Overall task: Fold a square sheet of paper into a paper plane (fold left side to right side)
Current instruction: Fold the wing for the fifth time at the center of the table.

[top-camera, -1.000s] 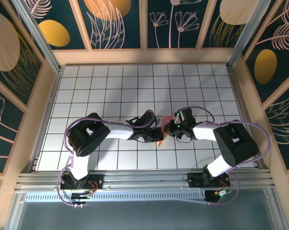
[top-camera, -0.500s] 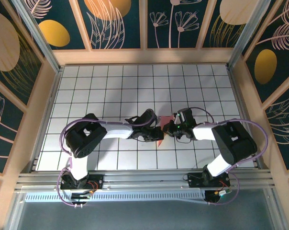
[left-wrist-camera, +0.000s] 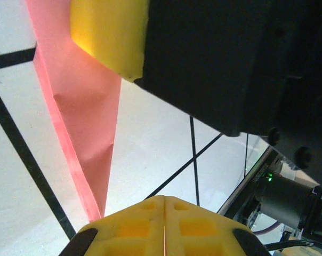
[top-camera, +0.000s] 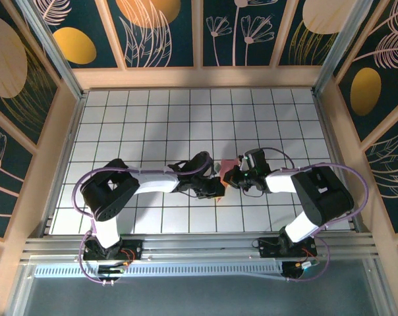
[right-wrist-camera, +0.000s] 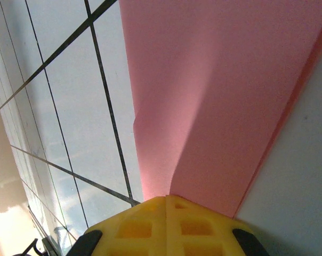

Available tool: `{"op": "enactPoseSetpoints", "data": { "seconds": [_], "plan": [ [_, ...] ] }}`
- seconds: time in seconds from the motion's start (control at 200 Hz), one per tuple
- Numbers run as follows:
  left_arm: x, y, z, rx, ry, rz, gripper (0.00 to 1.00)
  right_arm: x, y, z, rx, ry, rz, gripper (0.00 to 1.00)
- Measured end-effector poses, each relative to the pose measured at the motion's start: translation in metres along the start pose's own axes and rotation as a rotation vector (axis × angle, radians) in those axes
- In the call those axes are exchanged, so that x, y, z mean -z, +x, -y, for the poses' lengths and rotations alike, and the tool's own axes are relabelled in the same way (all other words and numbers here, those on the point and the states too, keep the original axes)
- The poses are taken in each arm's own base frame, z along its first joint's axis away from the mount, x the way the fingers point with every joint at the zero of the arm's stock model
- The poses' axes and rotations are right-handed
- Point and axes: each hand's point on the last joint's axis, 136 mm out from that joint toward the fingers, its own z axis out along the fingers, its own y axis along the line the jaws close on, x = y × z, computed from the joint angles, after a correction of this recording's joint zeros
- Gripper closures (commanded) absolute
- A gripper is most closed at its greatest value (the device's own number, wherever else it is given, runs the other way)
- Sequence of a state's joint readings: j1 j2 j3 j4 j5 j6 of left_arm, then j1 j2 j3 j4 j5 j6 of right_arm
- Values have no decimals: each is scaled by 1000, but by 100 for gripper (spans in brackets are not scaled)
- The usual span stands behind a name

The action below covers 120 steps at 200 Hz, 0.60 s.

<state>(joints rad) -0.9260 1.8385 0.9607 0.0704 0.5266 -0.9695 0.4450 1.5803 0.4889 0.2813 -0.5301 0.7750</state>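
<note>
Left elbow has swung outward. Left gripper is pressed together beside the paper. Right gripper pinches it, hiding part.

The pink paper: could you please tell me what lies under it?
The white gridded table shows beside the pink paper; whatever lies directly beneath it is covered.

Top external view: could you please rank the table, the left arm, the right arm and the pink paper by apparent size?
1. Table.
2. Left arm and right arm, about alike.
3. Pink paper, partly covered.
</note>
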Motion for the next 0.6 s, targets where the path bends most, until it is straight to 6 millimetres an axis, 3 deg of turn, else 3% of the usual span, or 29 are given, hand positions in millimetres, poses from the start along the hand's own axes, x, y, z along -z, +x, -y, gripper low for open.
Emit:
{"op": "enactPoseSetpoints", "data": {
  "seconds": [0.601],
  "plan": [
    [-10,6,-14,23,-23,-36,94,0,0,0,10,0,-2,100]
  ]
}}
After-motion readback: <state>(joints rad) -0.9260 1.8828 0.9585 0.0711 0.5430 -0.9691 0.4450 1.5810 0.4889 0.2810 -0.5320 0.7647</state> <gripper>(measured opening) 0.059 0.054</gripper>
